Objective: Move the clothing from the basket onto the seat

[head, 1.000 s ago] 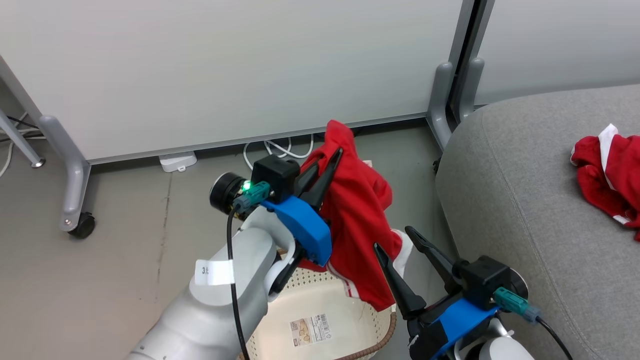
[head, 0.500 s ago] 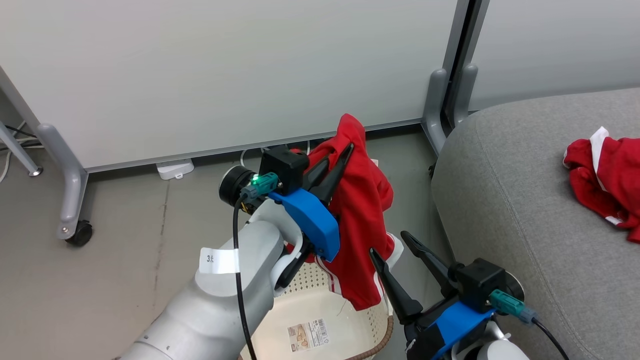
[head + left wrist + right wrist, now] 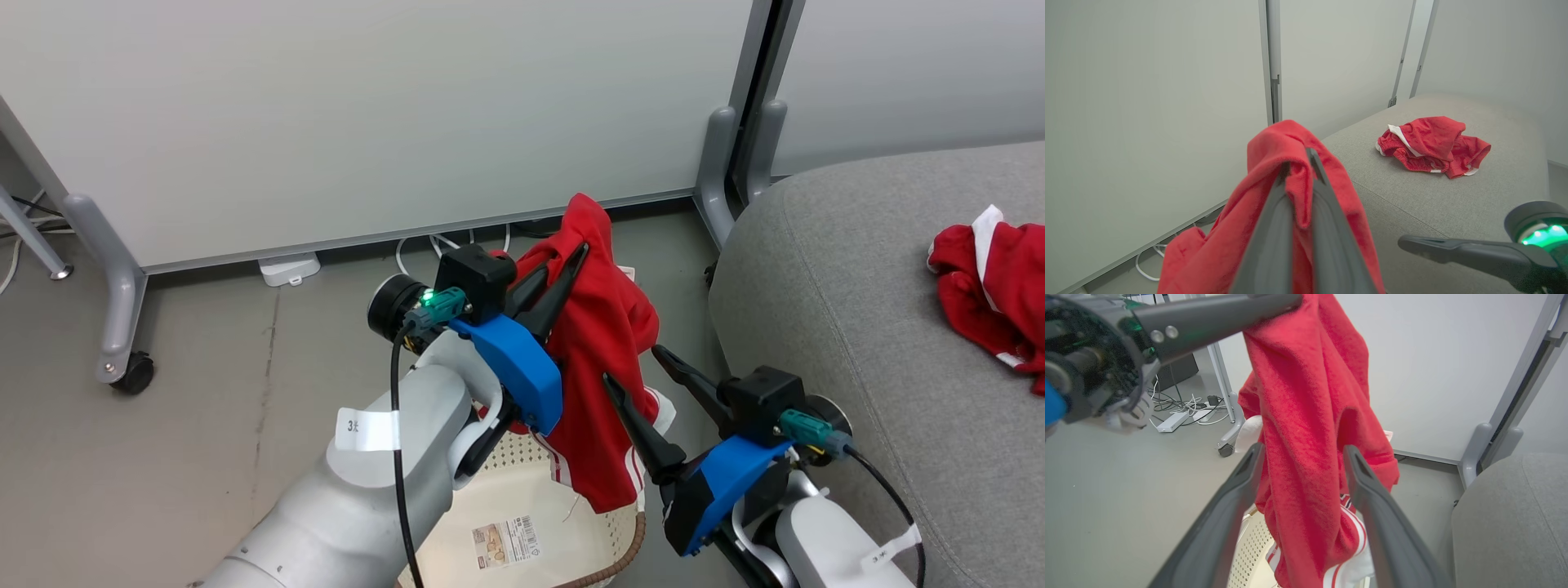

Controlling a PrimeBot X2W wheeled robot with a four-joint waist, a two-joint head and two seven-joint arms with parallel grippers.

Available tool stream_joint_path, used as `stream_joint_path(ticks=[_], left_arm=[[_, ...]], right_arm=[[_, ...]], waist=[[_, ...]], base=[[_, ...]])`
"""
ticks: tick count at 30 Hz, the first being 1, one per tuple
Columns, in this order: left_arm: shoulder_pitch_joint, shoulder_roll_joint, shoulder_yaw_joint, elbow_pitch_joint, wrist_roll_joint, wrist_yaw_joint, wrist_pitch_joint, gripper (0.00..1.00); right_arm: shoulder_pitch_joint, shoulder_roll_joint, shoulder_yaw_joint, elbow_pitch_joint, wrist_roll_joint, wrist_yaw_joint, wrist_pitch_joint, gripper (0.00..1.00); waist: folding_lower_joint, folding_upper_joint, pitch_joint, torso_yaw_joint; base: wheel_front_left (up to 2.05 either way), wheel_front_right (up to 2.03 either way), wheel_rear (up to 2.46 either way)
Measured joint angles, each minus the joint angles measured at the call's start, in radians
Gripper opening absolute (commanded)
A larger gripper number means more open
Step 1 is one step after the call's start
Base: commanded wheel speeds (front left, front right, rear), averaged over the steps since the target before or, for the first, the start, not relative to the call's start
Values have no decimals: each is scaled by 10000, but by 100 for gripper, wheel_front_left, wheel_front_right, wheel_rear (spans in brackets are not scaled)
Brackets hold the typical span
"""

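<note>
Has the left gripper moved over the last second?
Yes. The left gripper, shut on the red garment, has shifted rightward toward the seat, judged against the partition's grey foot.

A white tag (image 3: 367,429) on the forearm (image 3: 384,498) behind the left pincer (image 3: 565,263) reads "3", then a blurred mark. Below that pincer, the barcode sticker (image 3: 506,541) inside the basket (image 3: 630,543) is too small to read.

You are viewing the basket (image 3: 457,539) standing left of the seat (image 3: 857,327). The first garment (image 3: 604,351) is hanging above it from the left pincer (image 3: 563,260); the second garment (image 3: 992,286) is lying on the seat.
</note>
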Motion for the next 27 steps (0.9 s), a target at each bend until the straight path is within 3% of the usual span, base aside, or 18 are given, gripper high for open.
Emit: stream_joint_path(ticks=[14, 27], left_arm=[[1, -4, -508, -94, -190, 0, -2, 0], [2, -2, -755, -127, -366, 0, -2, 0]], right_arm=[[-2036, -148, 1442, 2729, 1455, 0, 8, 100], [-3709, 393, 2842, 5227, 2512, 0, -955, 100]], waist=[[0, 0, 78, 118], [0, 0, 6, 123]], base=[[0, 0, 0], [0, 0, 0]])
